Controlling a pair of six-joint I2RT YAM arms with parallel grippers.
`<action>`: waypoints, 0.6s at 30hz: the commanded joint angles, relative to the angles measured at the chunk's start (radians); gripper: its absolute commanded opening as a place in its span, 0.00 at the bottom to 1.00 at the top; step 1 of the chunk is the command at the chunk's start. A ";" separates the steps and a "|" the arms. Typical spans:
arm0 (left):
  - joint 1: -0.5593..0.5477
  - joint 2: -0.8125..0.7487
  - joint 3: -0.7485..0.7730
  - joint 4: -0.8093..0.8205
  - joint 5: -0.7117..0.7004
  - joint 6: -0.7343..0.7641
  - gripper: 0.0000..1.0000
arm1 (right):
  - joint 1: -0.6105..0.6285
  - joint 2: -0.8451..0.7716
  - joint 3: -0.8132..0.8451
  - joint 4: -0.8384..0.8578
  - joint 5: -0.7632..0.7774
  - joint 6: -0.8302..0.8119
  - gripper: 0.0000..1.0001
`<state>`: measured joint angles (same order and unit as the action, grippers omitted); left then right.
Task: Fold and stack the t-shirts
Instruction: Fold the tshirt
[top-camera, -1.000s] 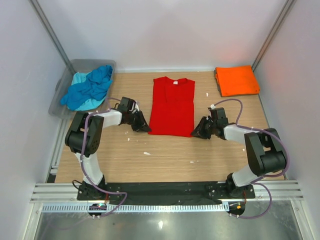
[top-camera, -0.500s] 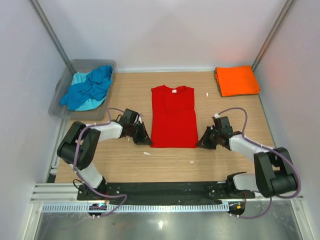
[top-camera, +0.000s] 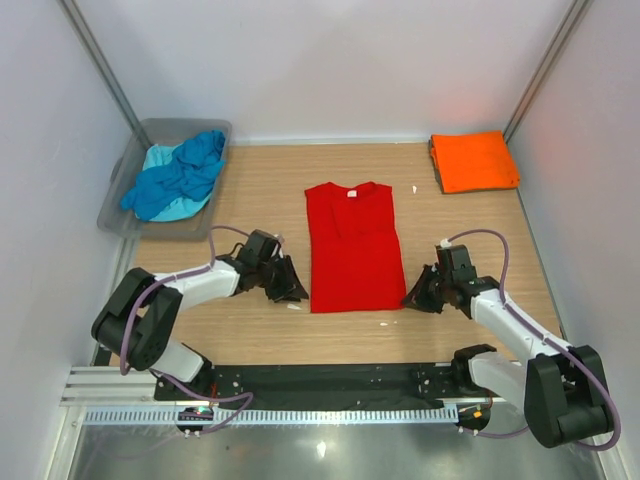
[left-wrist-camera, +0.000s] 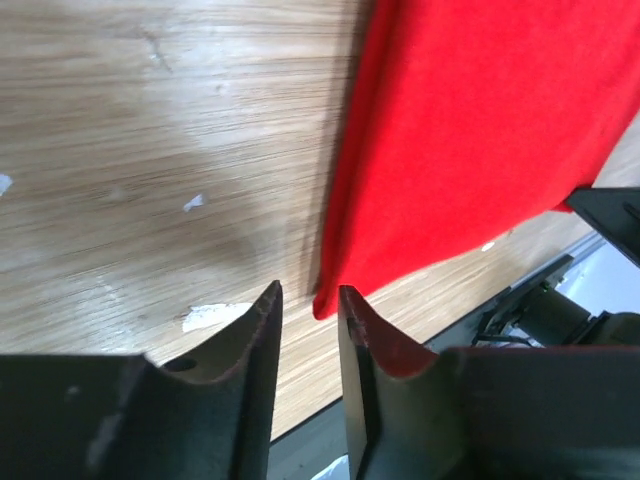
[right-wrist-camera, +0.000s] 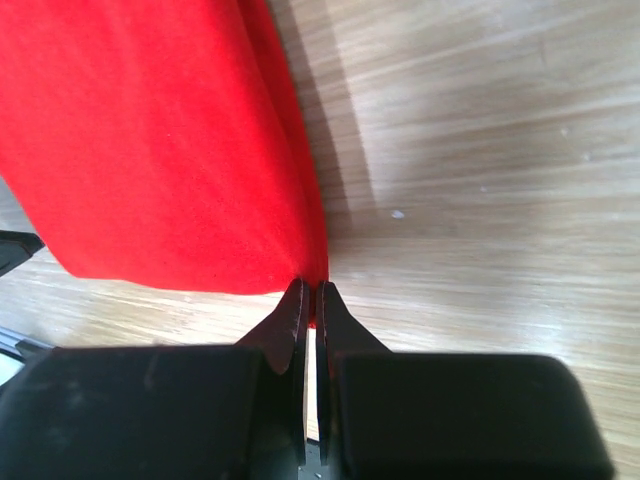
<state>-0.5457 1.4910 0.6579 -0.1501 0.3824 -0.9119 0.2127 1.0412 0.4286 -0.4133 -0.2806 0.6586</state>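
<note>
The red t-shirt (top-camera: 352, 245) lies flat mid-table, sleeves folded in, collar at the far end. My left gripper (top-camera: 297, 290) sits low at its near left corner. In the left wrist view this gripper (left-wrist-camera: 308, 292) is open, and the red corner (left-wrist-camera: 325, 305) lies just at the fingertips, ungripped. My right gripper (top-camera: 412, 300) is at the near right corner; its wrist view shows it (right-wrist-camera: 311, 290) shut on the hem of the red cloth (right-wrist-camera: 170, 140). A folded orange t-shirt (top-camera: 473, 160) rests at the far right. Blue (top-camera: 185, 172) and pale turquoise (top-camera: 158, 157) shirts are heaped in the tub.
The grey translucent tub (top-camera: 112, 198) stands at the far left corner against the wall. Small white flecks (top-camera: 293, 307) dot the wood. The black base rail (top-camera: 320, 378) runs along the near edge, close behind both grippers.
Both grippers have moved toward the near edge, and the red shirt has slid that way with them, roughly a hand's width closer to the base rail.
</note>
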 joint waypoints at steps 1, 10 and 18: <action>-0.028 -0.005 -0.015 0.001 -0.046 -0.004 0.31 | -0.003 -0.027 -0.024 -0.039 0.009 0.012 0.01; -0.138 0.012 -0.072 0.078 -0.105 -0.097 0.38 | -0.001 -0.079 -0.045 -0.061 -0.003 0.010 0.01; -0.207 0.014 -0.116 0.087 -0.181 -0.162 0.36 | 0.001 -0.113 -0.063 -0.065 -0.012 0.015 0.01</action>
<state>-0.7334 1.4918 0.5873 -0.0319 0.2932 -1.0531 0.2119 0.9524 0.3725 -0.4583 -0.2825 0.6613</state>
